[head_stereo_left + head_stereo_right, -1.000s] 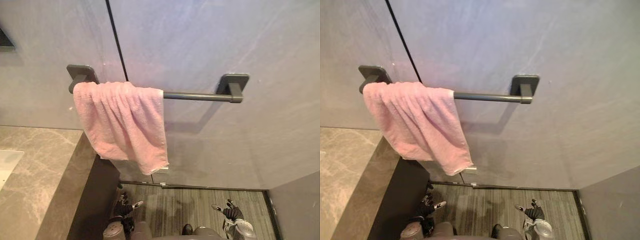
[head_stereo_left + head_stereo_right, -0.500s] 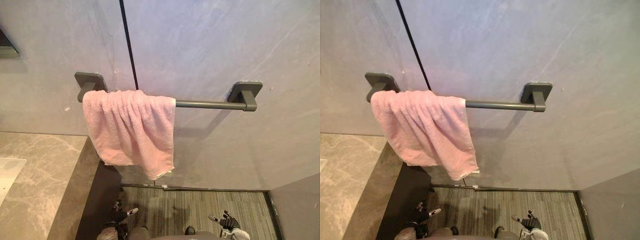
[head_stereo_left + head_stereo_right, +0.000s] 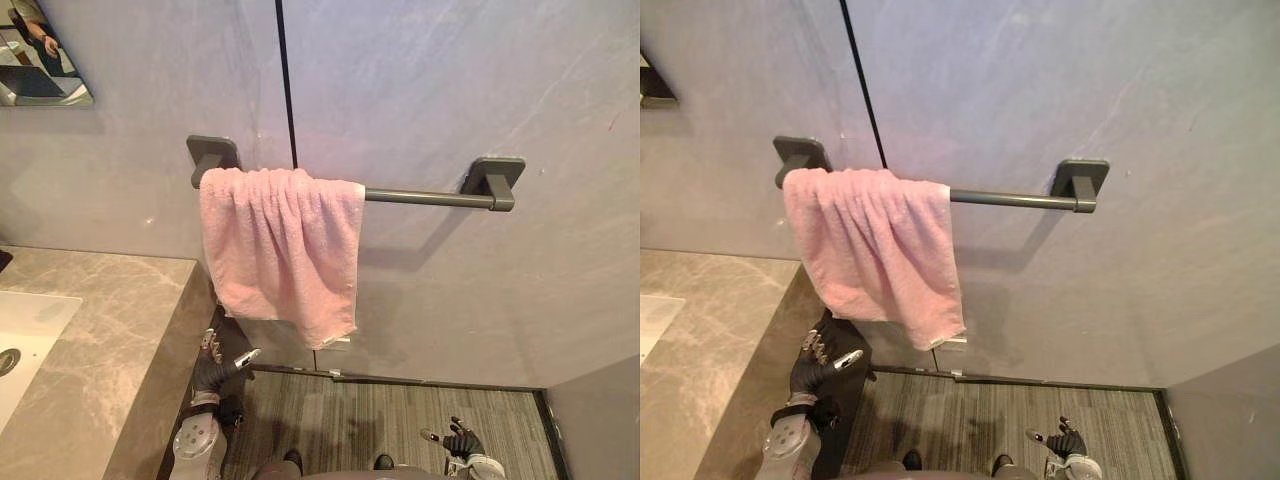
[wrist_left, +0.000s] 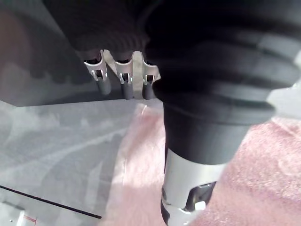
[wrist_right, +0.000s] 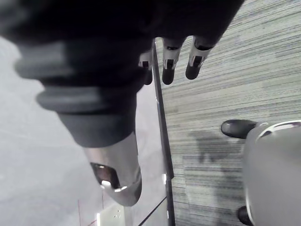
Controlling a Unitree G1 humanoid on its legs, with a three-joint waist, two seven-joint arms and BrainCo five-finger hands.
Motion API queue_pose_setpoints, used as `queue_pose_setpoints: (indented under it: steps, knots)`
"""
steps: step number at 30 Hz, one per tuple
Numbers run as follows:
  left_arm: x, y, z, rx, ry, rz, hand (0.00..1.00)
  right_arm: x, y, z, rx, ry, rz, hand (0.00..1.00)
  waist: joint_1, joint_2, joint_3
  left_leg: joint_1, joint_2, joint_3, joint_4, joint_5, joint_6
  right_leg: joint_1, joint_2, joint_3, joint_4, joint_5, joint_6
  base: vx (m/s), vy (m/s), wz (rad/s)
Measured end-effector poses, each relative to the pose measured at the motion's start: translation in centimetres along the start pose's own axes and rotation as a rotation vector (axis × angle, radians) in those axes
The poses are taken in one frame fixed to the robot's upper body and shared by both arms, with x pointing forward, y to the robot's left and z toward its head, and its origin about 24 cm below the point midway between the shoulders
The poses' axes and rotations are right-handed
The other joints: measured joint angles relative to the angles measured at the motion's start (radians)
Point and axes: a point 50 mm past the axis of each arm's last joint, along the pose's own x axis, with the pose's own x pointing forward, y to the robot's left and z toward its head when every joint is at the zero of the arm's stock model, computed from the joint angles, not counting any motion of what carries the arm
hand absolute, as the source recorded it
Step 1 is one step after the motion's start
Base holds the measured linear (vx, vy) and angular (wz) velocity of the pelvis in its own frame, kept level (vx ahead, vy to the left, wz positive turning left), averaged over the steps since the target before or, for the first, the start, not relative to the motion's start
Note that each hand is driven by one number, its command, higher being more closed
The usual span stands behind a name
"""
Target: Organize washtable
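Towel and bar sit in the middle of the head views. We see a pink terry towel (image 3: 285, 250) draped over the left end of a dark grey metal towel bar (image 3: 430, 197), bunched in folds. Its lower edge slants, with the longest corner hanging toward the lower centre of the frame. The right half of the bar is bare. The bar is fixed to a grey stone wall (image 3: 450, 90), and a thin black seam (image 3: 286, 80) runs down the wall to the top of the towel.

At lower left a beige marble desk (image 3: 100, 340) carries a white sink basin (image 3: 25, 330) at the frame's left edge. The corner of a mirror (image 3: 40, 60) shows at upper left. A grey striped floor (image 3: 380, 425) lies along the bottom.

The left robot hand (image 3: 212, 368) is raised beside the front edge of the desk, just under the towel's lower left corner. Its fingers (image 4: 104, 82) are spread and relaxed and grasp nothing. In its wrist view pink cloth shows past them, but we cannot tell whether they touch it.

The right robot hand (image 3: 462, 441) hangs low at the bottom right of the frame, above the floor and well apart from the towel. Its fingers (image 5: 168, 66) are loose and straight, and it holds nothing.
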Motion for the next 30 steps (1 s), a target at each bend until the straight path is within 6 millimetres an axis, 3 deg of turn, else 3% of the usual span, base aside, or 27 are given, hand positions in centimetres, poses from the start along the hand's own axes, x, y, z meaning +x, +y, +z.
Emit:
queue_pose_setpoints:
  steps: [7, 17, 22, 30]
  knots:
    - [-0.1, -0.4, 4.2, -0.019, -0.195, -0.012, 0.00, 0.0, 0.1, 0.0, -0.008, 0.001, 0.006, 0.00, 0.001, -0.002, -0.002, 0.027, -0.001, -0.005, -0.020, 0.003, 0.000, 0.023, 0.002, -0.006, -0.015, 0.000, 0.001, 0.01, -0.003, 0.01]
    - [2.0, 0.7, 9.3, 0.076, -0.400, -0.042, 0.00, 0.3, -0.2, 1.2, -0.062, -0.029, 0.019, 0.00, -0.010, -0.001, -0.003, 0.035, -0.001, -0.016, -0.022, 0.003, 0.000, 0.045, 0.008, -0.004, -0.041, 0.010, -0.008, 0.01, -0.001, -0.01]
    - [2.4, 1.0, 9.8, 0.100, -0.412, -0.047, 0.00, 0.4, -0.5, 1.5, -0.079, -0.039, 0.029, 0.00, -0.027, 0.001, -0.007, 0.047, -0.002, -0.004, -0.026, 0.002, 0.000, 0.057, 0.009, 0.008, -0.070, 0.029, -0.005, -0.05, 0.006, -0.08]
    - [3.0, 0.4, 9.6, 0.100, -0.400, -0.075, 0.00, 0.4, -0.7, 1.3, -0.089, -0.030, 0.026, 0.00, -0.031, 0.005, -0.013, 0.048, 0.000, 0.003, -0.038, 0.002, 0.000, 0.058, 0.016, 0.025, -0.103, 0.048, -0.005, -0.02, -0.004, -0.06]
